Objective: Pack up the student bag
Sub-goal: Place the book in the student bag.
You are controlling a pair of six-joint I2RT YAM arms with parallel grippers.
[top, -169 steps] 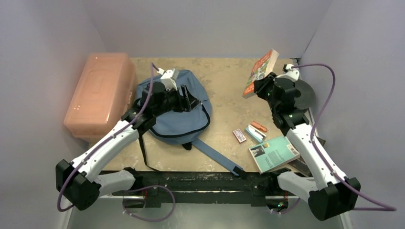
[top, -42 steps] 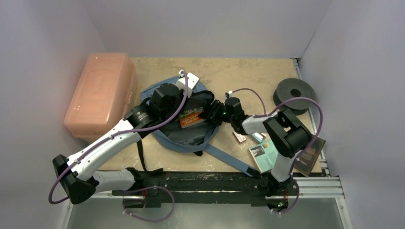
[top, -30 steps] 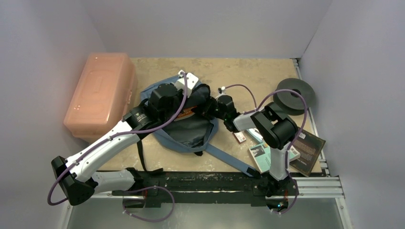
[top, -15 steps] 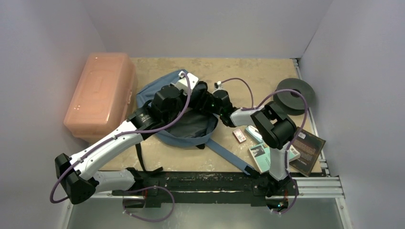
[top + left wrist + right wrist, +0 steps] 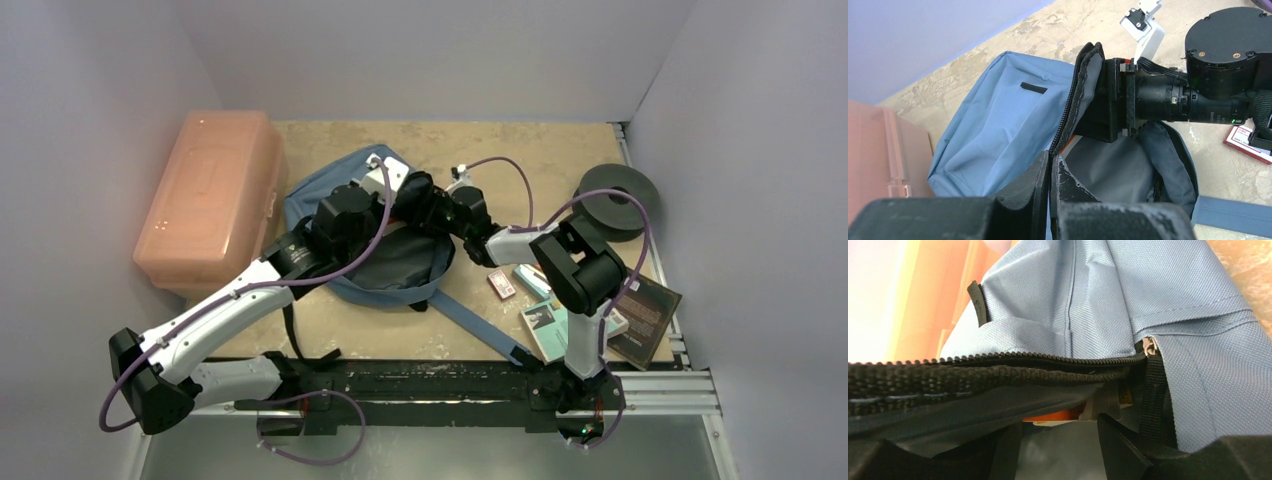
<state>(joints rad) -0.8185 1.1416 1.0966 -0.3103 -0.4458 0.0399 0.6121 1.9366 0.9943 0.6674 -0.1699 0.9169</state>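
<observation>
The student bag [image 5: 318, 192] lies blue-grey at the table's middle, its mouth held agape. My left gripper [image 5: 412, 187] is shut on the bag's black zipper edge [image 5: 1070, 107] and holds the flap up; in the left wrist view the jaws [image 5: 1052, 162] press together on the trim. My right gripper [image 5: 436, 215] reaches into the mouth, its tips hidden under the flap. In the right wrist view it [image 5: 1058, 440] stands open with nothing between its fingers. Just past them an orange book [image 5: 1058, 416] lies inside the bag [image 5: 1108, 295].
A salmon-pink box [image 5: 208, 195] stands left of the bag. A black disc [image 5: 617, 195] sits at the back right. Near the front right lie a teal book [image 5: 555, 325], a dark book [image 5: 652, 315], a small red card [image 5: 501, 284] and the bag's strap [image 5: 480, 335].
The right gripper carried the orange book from the back right into the bag's mouth, pushed deeper and opened off it. The left gripper raised the flap toward the back.
</observation>
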